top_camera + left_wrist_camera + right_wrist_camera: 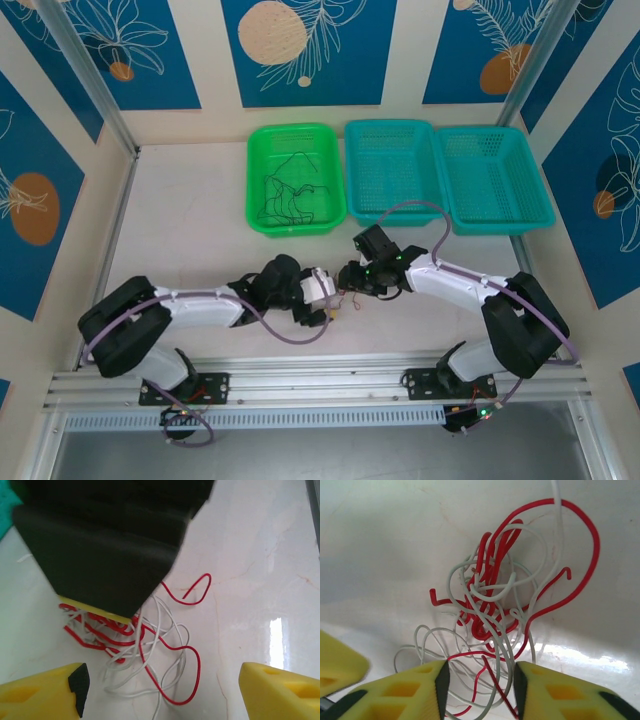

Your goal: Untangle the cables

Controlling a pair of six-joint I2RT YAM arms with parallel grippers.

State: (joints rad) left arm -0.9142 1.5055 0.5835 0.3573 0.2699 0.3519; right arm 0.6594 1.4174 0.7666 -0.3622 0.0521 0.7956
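Top external: you have two arms meeting tip to tip at mid-table, with the left gripper (333, 308) and the right gripper (350, 283) just beside each other. One small tangle of cables (341, 298) lies on the table (200, 230) between them.

Baskets, count three, in a row at the far side:
- one green basket (253, 180) on the left
- one teal basket (392, 170) touching it
- a second teal basket (495, 180) on the right

The green basket holds loose black cables (285, 195), too thin for you to count.

Left wrist: the left gripper (160, 692) shows two yellow fingertips (42, 692) set wide apart, with nothing between them. The tangle (145, 645) lies on the table ahead. Its far side runs under the right gripper's dark body.

Right wrist: the right gripper (481, 692) has two yellow fingers (415, 690) with a narrow gap. The jaws stand apart. Several strands pass through the gap and the pads do not press on them. The tangle (500, 605) has two colours, red and whitish. Two hooked red ends are visible. You cannot tell the number of separate cables in the knot.
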